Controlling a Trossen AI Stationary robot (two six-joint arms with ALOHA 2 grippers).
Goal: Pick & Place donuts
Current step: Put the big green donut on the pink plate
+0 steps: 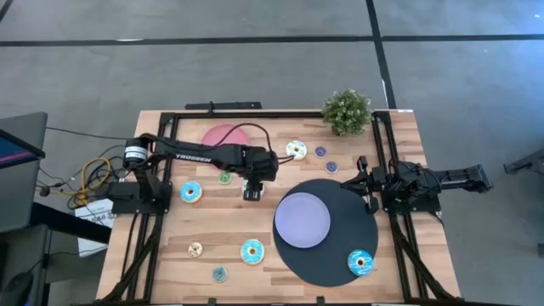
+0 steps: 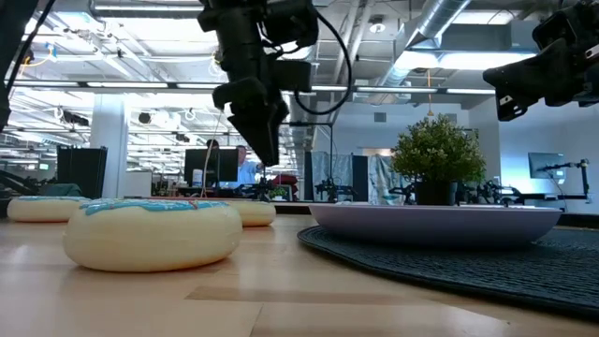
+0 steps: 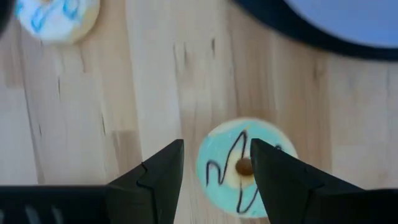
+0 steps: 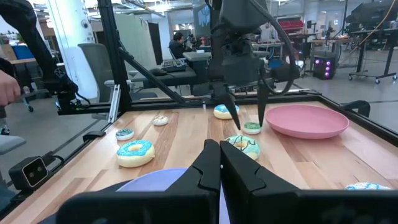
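Hovering with fingers parted and empty, the left gripper [image 3: 214,171] should shift until both straddle the teal donut [image 3: 245,167] just below, then descend.

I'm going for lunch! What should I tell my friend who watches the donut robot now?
Left gripper: open, hovering over a teal donut, not gripping it.
Right gripper: shut, waiting at the table's right side.
Donuts: one lies on the dark mat; the rest are scattered on the wood.
Done: none seen on the lavender plate.
Left to do: probably grab the teal donut, then place the others.
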